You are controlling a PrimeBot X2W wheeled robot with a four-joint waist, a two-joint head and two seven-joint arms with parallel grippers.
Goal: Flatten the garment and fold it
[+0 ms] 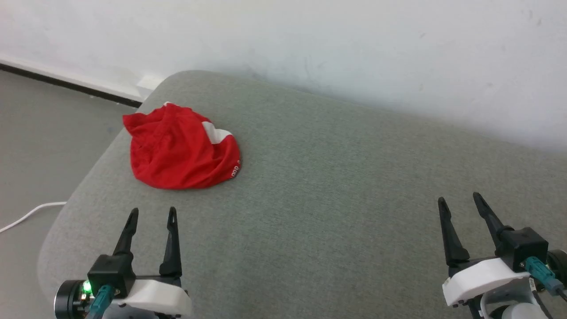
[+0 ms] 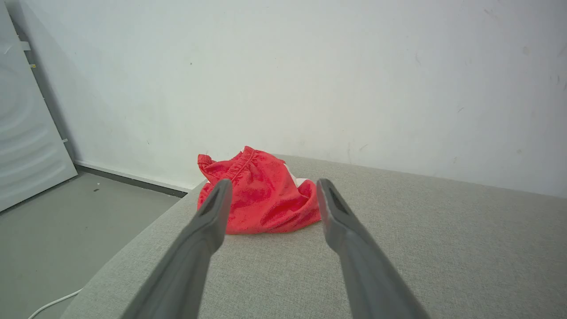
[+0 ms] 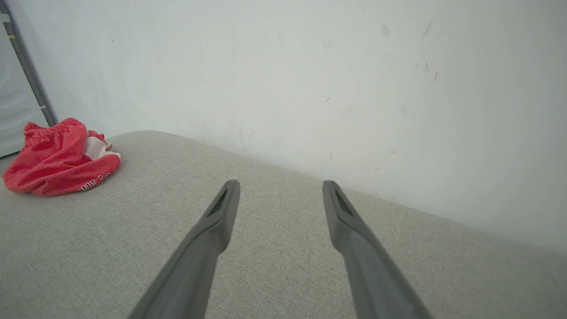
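1. At the near edge of the cushion (image 1: 310, 208), low left in the head view, your left gripper (image 1: 153, 210) hovers with its jaws apart and nothing between them.
2. Low right, your right gripper (image 1: 459, 198) has its jaws spread too and is empty. It is well apart from the work.
3. Mid-ground: bare grey upholstery lies between both grippers and the garment.
4. Farther out, by the cushion's far left corner, are the shorts (image 1: 179, 150). They are red and bunched in a rumpled heap, with a white stripe showing on top and some white lettering at the right-hand edge. In the left wrist view the elastic waistband sits on the far side, and the left fingers frame the heap without touching it.
5. Beyond that is the wall (image 1: 354, 44). The floor (image 1: 44, 146) is off to the left, with a white cable (image 1: 26, 215) lying on it.
6. Progress, as I judge it: nothing is done yet. The shorts are neither flattened nor folded, so you have the grasp, spreading, smoothing and every fold ahead. Your left arm looks best placed to start, while the right faces a long reach.
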